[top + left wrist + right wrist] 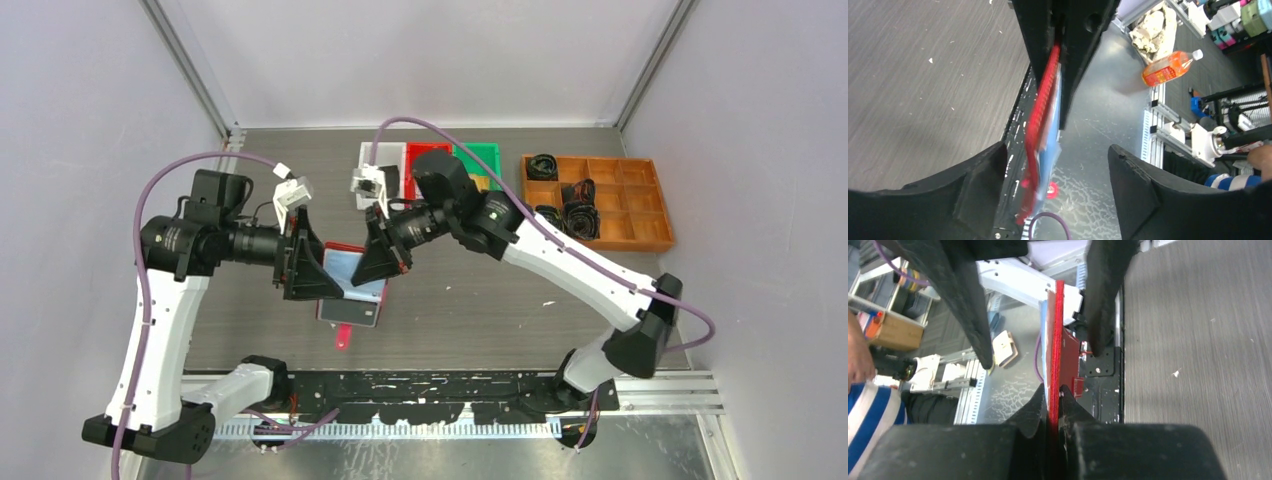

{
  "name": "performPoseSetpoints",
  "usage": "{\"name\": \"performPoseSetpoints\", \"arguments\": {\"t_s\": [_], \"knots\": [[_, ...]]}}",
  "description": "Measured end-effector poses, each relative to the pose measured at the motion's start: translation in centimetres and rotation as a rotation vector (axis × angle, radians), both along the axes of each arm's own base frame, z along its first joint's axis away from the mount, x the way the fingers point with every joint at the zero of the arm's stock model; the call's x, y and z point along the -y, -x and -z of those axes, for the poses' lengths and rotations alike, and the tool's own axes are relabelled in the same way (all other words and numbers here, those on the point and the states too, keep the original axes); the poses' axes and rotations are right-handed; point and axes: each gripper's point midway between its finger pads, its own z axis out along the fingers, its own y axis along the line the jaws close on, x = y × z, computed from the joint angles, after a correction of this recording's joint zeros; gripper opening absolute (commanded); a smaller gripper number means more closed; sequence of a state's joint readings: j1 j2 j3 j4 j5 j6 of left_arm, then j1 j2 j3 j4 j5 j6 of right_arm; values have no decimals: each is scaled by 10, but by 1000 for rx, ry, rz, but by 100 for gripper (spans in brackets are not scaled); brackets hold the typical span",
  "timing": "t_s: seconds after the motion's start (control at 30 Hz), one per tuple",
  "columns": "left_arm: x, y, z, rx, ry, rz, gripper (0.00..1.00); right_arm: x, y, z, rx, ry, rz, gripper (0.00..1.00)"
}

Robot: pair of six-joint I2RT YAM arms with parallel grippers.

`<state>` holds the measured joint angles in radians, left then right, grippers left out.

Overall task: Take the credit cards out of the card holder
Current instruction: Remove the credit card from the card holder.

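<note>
The right pincer (1053,392) was clamped tight on the small red bifold card holder with pale blue inner pages (350,310), its 2 black fingers pressed against either face of the cover. That grip held the holder open in the air above the dark grey wood-grain tabletop (480,310), between the 2 arms, so that the pockets faced up. The left pincer (1057,150) stood wide, its fingers straddling the holder from the opposite side without pinching it. In the left wrist view the red cover ran nearer 1 finger than the other. I judged that this spread was meant to let it close on a pale page or a card edge while the right arm braced the cover. The thin plastic credit cards were presumably inside the pockets, but no single card could be told from the blue pages.
</note>
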<state>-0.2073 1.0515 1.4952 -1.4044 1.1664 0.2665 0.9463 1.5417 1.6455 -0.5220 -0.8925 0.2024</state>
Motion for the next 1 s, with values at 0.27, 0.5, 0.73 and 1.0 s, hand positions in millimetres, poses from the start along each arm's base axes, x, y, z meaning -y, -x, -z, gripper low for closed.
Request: {"name": "performPoseSetpoints", "arguments": {"t_s": [0.27, 0.5, 0.73, 1.0], "knots": [[1, -11, -9, 12, 26, -81, 79, 39, -37, 5, -91, -211, 356, 1], [5, -30, -27, 27, 139, -195, 77, 45, -31, -30, -221, -451, 396, 1], [5, -44, -29, 20, 162, -254, 77, 49, -30, -54, -250, -561, 393, 1], [-5, -47, -35, 66, 161, -344, 73, 53, -26, -60, -236, -579, 369, 1]]}}
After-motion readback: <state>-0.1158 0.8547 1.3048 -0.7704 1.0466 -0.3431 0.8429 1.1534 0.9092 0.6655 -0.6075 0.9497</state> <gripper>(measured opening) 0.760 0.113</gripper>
